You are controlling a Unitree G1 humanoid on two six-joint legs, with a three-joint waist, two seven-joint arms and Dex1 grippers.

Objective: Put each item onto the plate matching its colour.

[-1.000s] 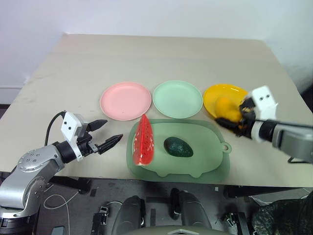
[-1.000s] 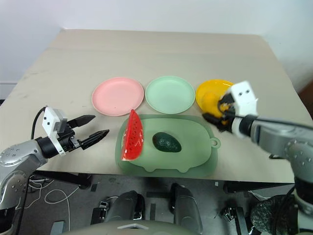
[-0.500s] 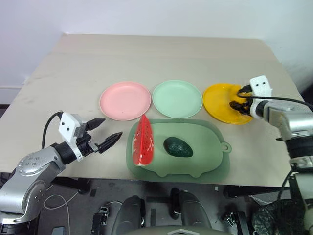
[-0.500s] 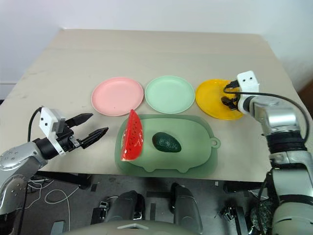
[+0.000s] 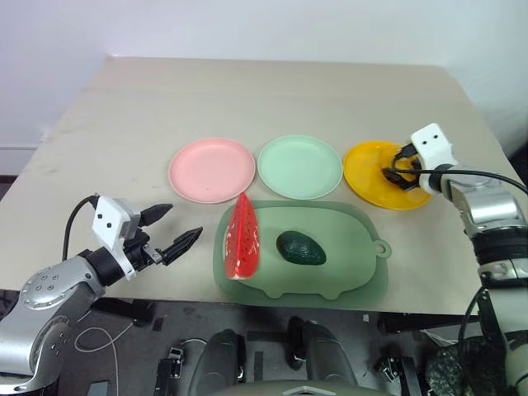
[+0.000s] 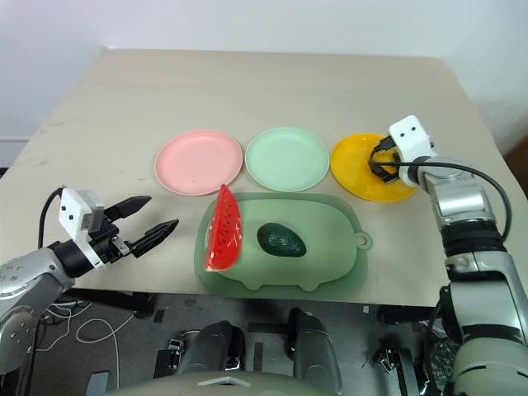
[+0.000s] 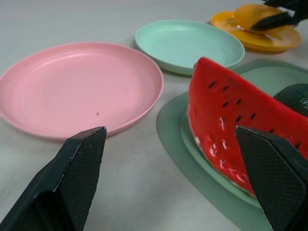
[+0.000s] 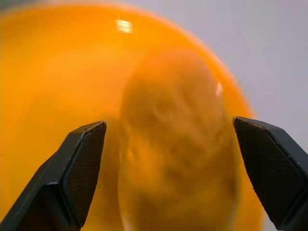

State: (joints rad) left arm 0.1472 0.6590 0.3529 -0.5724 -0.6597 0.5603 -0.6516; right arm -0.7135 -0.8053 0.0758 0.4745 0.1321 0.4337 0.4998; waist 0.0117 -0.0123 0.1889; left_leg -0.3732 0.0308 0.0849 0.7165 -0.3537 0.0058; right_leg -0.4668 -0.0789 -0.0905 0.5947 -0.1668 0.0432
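Our right gripper sits over the yellow-orange plate at the table's right side, its two black fingers spread wide with a gap on either side of the yellow mango. The mango lies on the yellow-orange plate between those fingers; in the right wrist view neither pad touches it. From the head camera the same gripper is seen low over the plate's right half, its white camera block above it.

Our left gripper hangs near the table's front left edge, fingers parted and empty, pointing toward the translucent green tray. In the left wrist view its fingertips frame the red watermelon wedge, which is apart from both.

The watermelon wedge stands on its rind at the tray's left end, tilted slightly, its tip toward the plates. The dark green avocado lies in the tray's middle, just beside the wedge but apart from it.

Beyond the tray we see the three plates in a row on the beige table: the pink plate on the left, the mint green plate in the middle, and the yellow-orange one on the right. The tray's small loop sticks out on its right side.
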